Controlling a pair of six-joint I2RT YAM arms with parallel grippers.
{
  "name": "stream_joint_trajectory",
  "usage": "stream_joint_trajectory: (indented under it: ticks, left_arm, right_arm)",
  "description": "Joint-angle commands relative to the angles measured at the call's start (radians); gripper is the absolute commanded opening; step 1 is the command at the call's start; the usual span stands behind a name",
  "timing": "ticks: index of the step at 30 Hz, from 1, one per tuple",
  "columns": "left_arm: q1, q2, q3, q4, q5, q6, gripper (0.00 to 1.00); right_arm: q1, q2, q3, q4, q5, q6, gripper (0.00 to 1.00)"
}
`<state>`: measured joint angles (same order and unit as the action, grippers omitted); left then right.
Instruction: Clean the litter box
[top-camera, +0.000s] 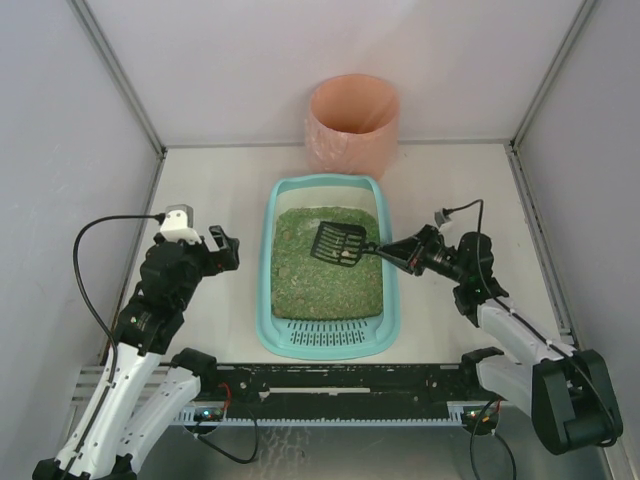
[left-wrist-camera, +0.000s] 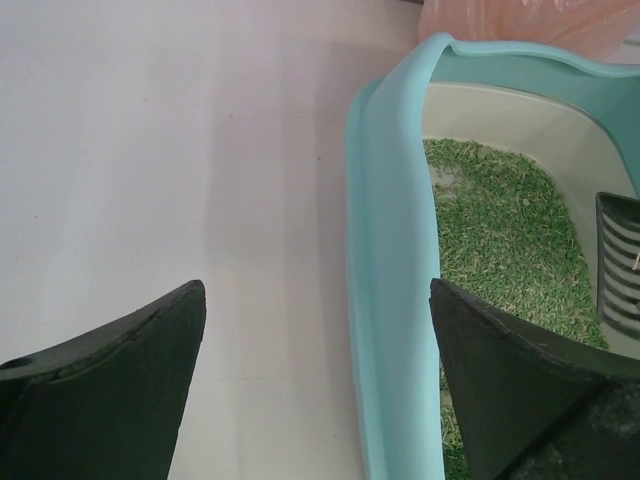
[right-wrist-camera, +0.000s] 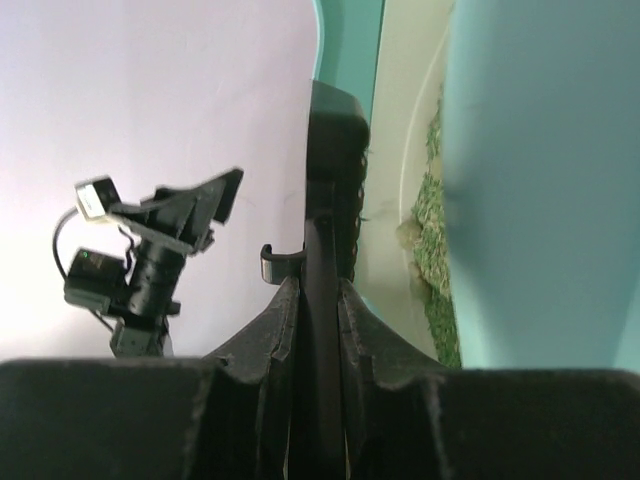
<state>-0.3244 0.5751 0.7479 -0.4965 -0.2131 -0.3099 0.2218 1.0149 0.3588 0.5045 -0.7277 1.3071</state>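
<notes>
The litter box (top-camera: 325, 338) lies lengthwise in the middle of the table (top-camera: 215, 190) between the two arms, with its slotted grate at the near end, green-brown granules (top-camera: 325, 280) over the rest, and a round pink-orange bin (top-camera: 352, 125) just behind its far end. The right claw (top-camera: 392, 250) is clamped on the handle of a small black slotted scoop (top-camera: 338, 243), whose head sits over the granules in the far half. The left claw (top-camera: 225, 248) stands wide open just outside the box's left rim.

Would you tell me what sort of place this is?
Probably a robotics lab booth: plain pale walls enclose a table, with the left arm and right arm bolted to a rail at its near edge.
</notes>
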Motion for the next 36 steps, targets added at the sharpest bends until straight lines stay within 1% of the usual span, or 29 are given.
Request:
stream_joint_trajectory:
  ticks: [1,3,5,9,12,16,21,25,32,36]
  left_arm:
    - [0.007,0.000,-0.011,0.025,0.024,0.015,0.96]
    - [0.007,0.005,-0.011,0.022,0.029,0.018,0.96]
    - [0.008,0.009,-0.012,0.017,0.032,0.018,0.96]
    - [0.008,0.020,-0.010,0.014,0.033,0.020,0.95]
    - [0.008,0.041,0.000,0.010,0.037,0.022,0.95]
    - [0.008,0.047,0.001,-0.001,0.038,0.023,0.94]
    - [0.009,0.042,0.001,-0.001,0.035,0.025,0.94]
    - [0.009,0.044,0.002,-0.003,0.035,0.026,0.94]
    - [0.009,0.045,0.000,-0.008,0.032,0.025,0.94]
    - [0.008,0.049,0.004,-0.010,0.032,0.025,0.94]
  right_arm:
    - [0.058,0.039,0.099,-0.030,-0.054,-0.124,0.00]
    - [0.036,0.016,0.099,-0.128,0.017,-0.154,0.00]
    - [0.042,-0.008,0.128,-0.233,0.089,-0.211,0.00]
    - [0.143,0.014,0.264,-0.486,0.263,-0.367,0.00]
    - [0.214,0.069,0.356,-0.620,0.392,-0.432,0.00]
    - [0.298,0.149,0.474,-0.736,0.498,-0.487,0.00]
    - [0.408,0.280,0.681,-0.906,0.648,-0.563,0.00]
    - [0.463,0.381,0.788,-0.997,0.707,-0.601,0.00]
    - [0.509,0.537,0.881,-1.058,0.717,-0.635,0.00]
    - [0.525,0.613,0.904,-1.032,0.667,-0.626,0.00]
